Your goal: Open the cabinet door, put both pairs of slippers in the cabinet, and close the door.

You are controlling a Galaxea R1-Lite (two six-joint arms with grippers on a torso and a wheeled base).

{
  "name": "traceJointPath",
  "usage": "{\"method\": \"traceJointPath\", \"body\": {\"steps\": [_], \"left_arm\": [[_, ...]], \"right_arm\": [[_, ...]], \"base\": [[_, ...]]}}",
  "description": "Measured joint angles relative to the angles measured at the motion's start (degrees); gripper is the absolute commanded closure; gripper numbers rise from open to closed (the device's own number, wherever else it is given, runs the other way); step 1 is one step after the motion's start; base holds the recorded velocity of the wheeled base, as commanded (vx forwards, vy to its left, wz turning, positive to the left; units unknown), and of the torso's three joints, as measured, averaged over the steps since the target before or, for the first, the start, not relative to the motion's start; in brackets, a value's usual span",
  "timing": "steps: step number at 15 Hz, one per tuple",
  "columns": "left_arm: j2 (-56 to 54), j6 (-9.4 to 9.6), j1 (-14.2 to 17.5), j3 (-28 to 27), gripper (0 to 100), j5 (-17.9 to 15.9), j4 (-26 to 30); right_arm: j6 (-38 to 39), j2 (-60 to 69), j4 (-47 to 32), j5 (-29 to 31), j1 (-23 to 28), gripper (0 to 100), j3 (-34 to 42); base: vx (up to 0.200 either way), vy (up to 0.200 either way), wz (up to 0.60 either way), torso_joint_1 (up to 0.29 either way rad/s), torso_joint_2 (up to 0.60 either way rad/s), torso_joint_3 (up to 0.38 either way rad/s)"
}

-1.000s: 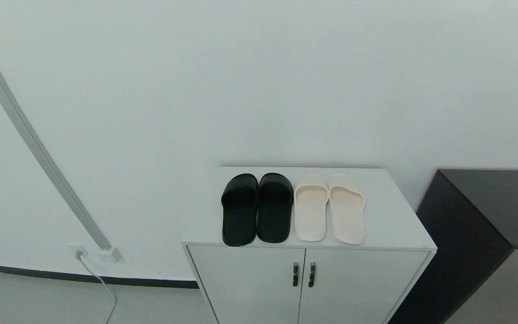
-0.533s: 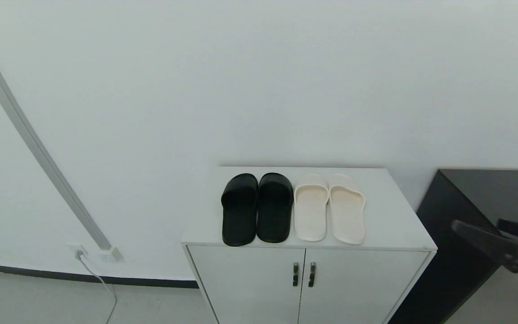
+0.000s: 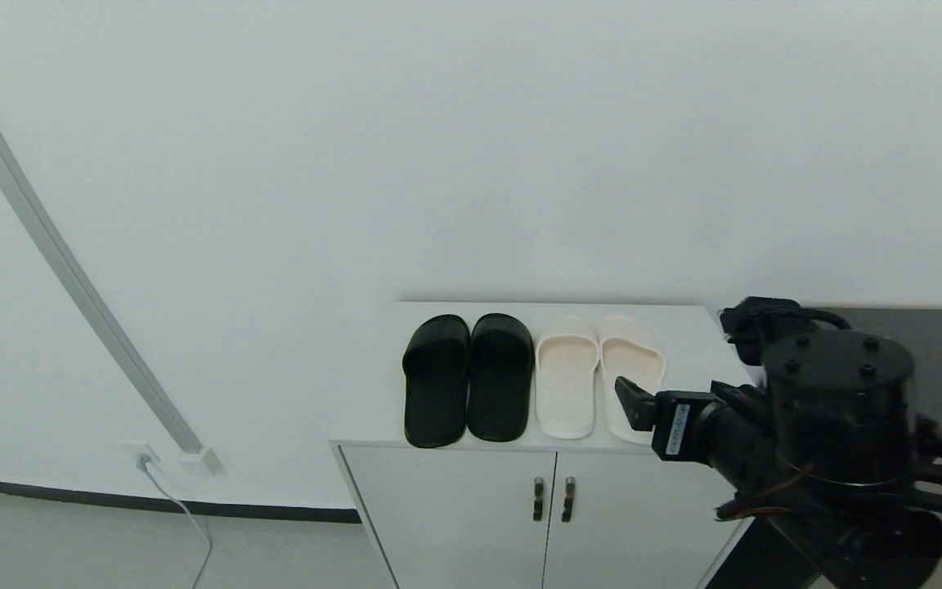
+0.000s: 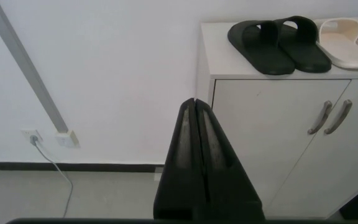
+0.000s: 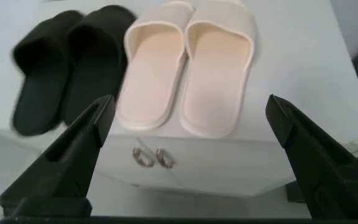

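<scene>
Two black slippers point(image 3: 436, 384), two cream slippers point(image 3: 565, 380) (four in all), one cabinet point(image 3: 366, 419), two doors point(image 3: 446, 523), two handles point(image 3: 537, 499).

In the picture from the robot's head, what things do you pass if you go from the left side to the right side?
wall socket → black slippers → white slippers
</scene>
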State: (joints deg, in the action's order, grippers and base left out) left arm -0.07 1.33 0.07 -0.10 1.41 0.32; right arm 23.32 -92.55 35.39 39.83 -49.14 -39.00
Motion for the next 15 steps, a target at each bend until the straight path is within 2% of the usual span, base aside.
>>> {"method": "traceJointPath", "body": {"steps": [4, 10, 15], "left_arm": [[0.0, 0.15, -0.05, 0.0, 100, -0.02, -0.02], [0.0, 0.09, 0.0, 0.0, 100, 0.22, -0.05], [0.0, 0.09, 0.0, 0.0, 100, 0.15, 0.0]], "right_arm": [[-0.12, -8.36, 3.3, 2.22, 0.13, 0, -2.56], [-11.73, -17.64, 14.84, 2.29, 3.06, 0, -7.69], [-15.69, -28.48, 16.86, 1.94, 7.66, 0, -17.62]], "base": [[0.0, 0.0, 0.0, 0.0, 0.0, 0.0], [0.0, 0.0, 0.0, 0.0, 0.0, 0.0], [0.0, 0.0, 0.0, 0.0, 0.0, 0.0]]}}
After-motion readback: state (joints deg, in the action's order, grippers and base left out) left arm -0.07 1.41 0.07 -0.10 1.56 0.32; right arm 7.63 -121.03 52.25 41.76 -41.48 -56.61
